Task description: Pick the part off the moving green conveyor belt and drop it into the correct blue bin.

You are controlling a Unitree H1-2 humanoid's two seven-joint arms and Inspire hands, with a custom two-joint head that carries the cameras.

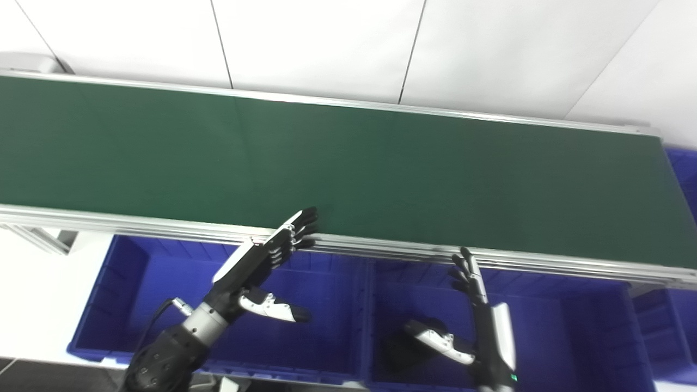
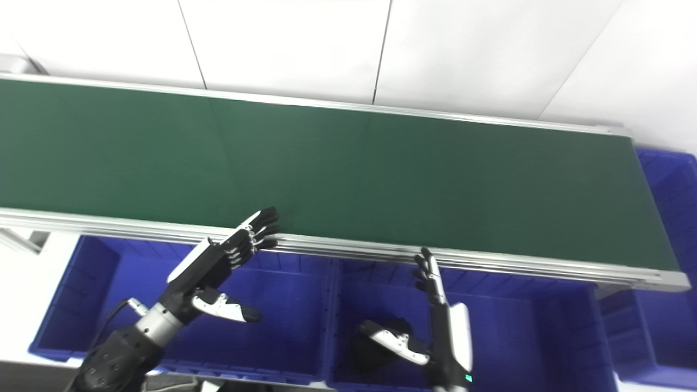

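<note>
**Both hands waiting, belt running bare**

Starting at the bottom of the frame: the left hand (image 1: 261, 272) is reaching up from the lower left, fingers stretched flat and thumb splayed out, gripping nothing, its fingertips (image 1: 306, 220) just crossing the near aluminium rail (image 1: 163, 224) of the conveyor. The right hand (image 1: 479, 316) is standing upright at lower centre-right, also spread wide and empty, thumb pointing left, hovering over the middle blue plastic bin (image 1: 544, 326).

Under that thumb there is a dark, shapeless object (image 2: 375, 340) lying in the middle bin. It may well be a part already dropped there, but it is too dark to say for certain. Beside it, at lower left, the left blue plastic bin (image 1: 125, 305) is sitting under the left hand, and I cannot make out anything lying in it. More blue bins are peeking in at the right edge (image 2: 670, 179).

Moving up: the long dark green conveyor belt (image 1: 381, 174) is stretching across the whole middle of the picture, and nothing is riding on it anywhere in view. Behind it, the white panelled wall (image 1: 326, 43).

So, by my reading, this is the waiting step: no part to pick yet. The next move is calling for patience, then timing: whichever hand is closer will need to reach over the rail as a part arrives, close on it, and carry it back over the right bin.
</note>
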